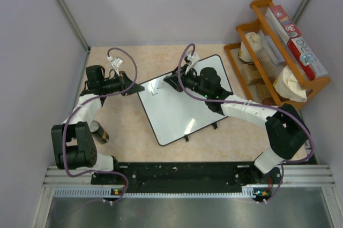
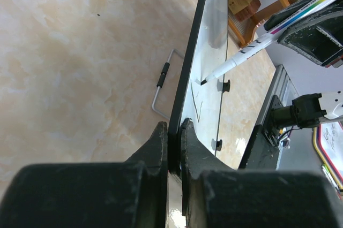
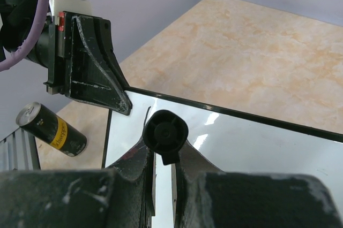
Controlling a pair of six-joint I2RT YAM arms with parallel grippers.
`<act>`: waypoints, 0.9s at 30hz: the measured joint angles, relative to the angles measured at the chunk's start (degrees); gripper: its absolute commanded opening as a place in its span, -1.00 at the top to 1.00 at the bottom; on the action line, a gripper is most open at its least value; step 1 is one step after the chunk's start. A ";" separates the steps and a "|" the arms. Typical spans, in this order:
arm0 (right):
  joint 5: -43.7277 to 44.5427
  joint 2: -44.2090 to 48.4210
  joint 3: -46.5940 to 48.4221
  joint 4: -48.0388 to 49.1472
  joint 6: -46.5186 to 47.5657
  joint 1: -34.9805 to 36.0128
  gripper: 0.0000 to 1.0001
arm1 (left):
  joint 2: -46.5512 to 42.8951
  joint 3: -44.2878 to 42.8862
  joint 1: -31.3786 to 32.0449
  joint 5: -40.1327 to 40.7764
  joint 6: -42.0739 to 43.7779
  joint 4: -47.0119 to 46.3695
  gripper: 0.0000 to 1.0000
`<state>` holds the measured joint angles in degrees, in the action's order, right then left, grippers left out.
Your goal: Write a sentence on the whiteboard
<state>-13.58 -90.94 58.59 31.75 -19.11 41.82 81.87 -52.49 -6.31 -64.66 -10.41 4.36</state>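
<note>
Whiteboard: the whiteboard [image 1: 182,110] lies near the middle of the desk [image 1: 134,137], turned at an angle to the desk edges. One corner points to the left edge of the desk and one to the far right corner.
Board feet: small black feet [image 2: 225,85] stand out from the long edge that faces the near right side of the desk.
Left pincer: the left pincer [image 2: 172,131] is pressed on the black frame at the left corner of the whiteboard, with one finger on each face of the board. I cannot tell if this corner is lifted from the desk.
Right pincer: the right pincer [image 3: 163,150] is above the far left part of the board and pinches a marker [image 2: 268,32] between its two fingers.
Marker: it is white with a band of colours on the body. It is tilted, and its dark tip touches the white surface close to the clamped corner.
Writing: a thin dark stroke [image 2: 195,102] shows on the board just beside the tip. It is too small to read.
Can: a dark can with a yellow label [image 3: 51,129] stands upright near the left edge of the desk, apart from the board.
Wire loop: a bent metal wire with a black sleeve [image 2: 161,86] reaches out from behind the board as its stand.
Rack: an orange wooden rack [image 1: 268,51] with boxes and pale objects stands at the far right corner of the desk.
</note>
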 measured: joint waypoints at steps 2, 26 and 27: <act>-0.26 0.00 0.00 -0.02 0.00 0.00 1.00 | 0.00 0.00 0.02 -0.02 0.07 0.00 1.00; 0.94 1.22 -4.20 2.32 -0.26 0.02 1.00 | 0.02 0.00 0.15 0.87 0.35 0.39 1.00; 1.20 1.33 -4.31 2.32 -0.42 0.02 1.00 | 0.02 0.00 0.15 0.87 0.35 0.42 1.00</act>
<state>-12.38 -89.60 54.28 34.06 -19.53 41.85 81.89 -52.49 -6.15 -63.79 -10.07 4.78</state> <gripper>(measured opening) 0.080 0.069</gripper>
